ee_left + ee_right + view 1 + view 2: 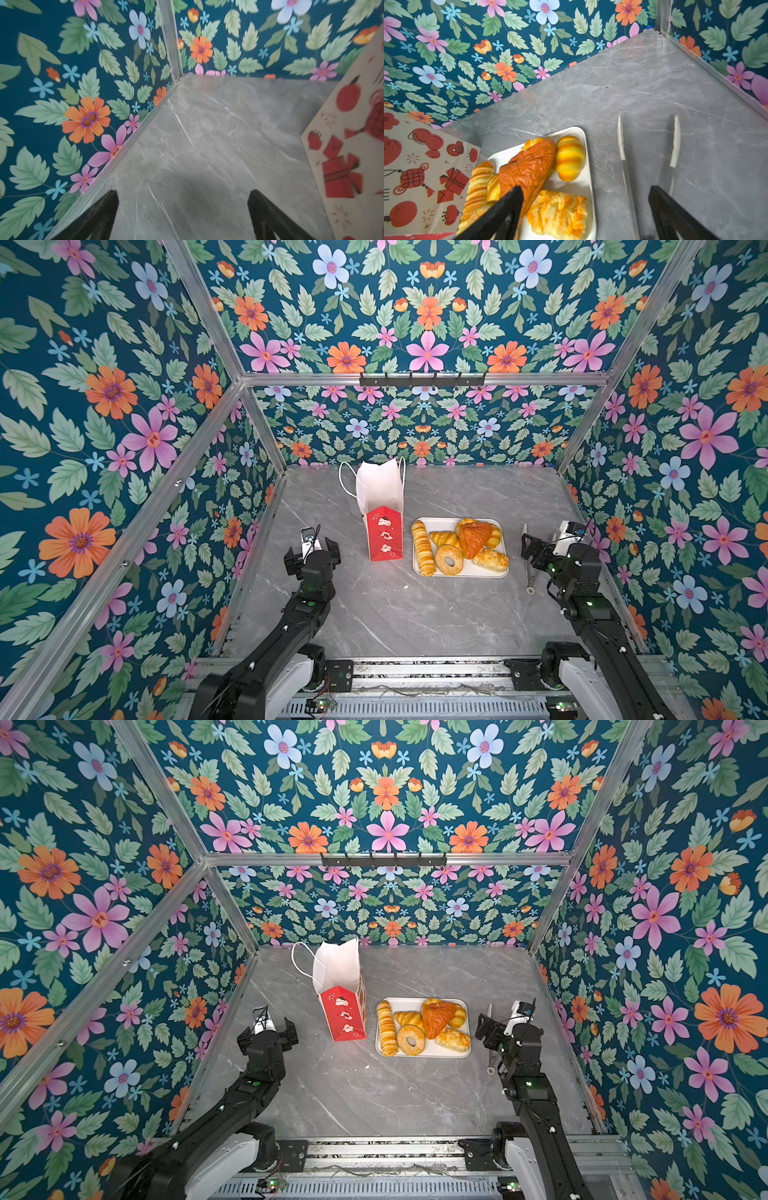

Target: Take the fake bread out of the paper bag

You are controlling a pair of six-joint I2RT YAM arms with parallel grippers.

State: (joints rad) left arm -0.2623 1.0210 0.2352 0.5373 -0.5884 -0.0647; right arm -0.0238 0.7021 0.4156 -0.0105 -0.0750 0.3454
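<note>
The paper bag [384, 533] stands upright at mid-table, its red end facing me and its white inside open at the top. Its printed side shows in the left wrist view [349, 145] and the right wrist view [425, 170]. Several pieces of fake bread [457, 545] lie on a white tray [459, 575] just right of the bag: a plaited loaf [422, 547], a doughnut [449, 560] and an orange-brown triangular pastry [529, 168] among them. My left gripper [312, 555] hangs open left of the bag, empty [182, 193]. My right gripper [585, 188] is open and empty over the tray's right edge.
Metal tongs [528, 572] with white tips [620, 145] lie on the grey marble table right of the tray, under my right gripper. Flowered walls close in the table on three sides. The bag's white cord handle [345, 481] droops towards the back left.
</note>
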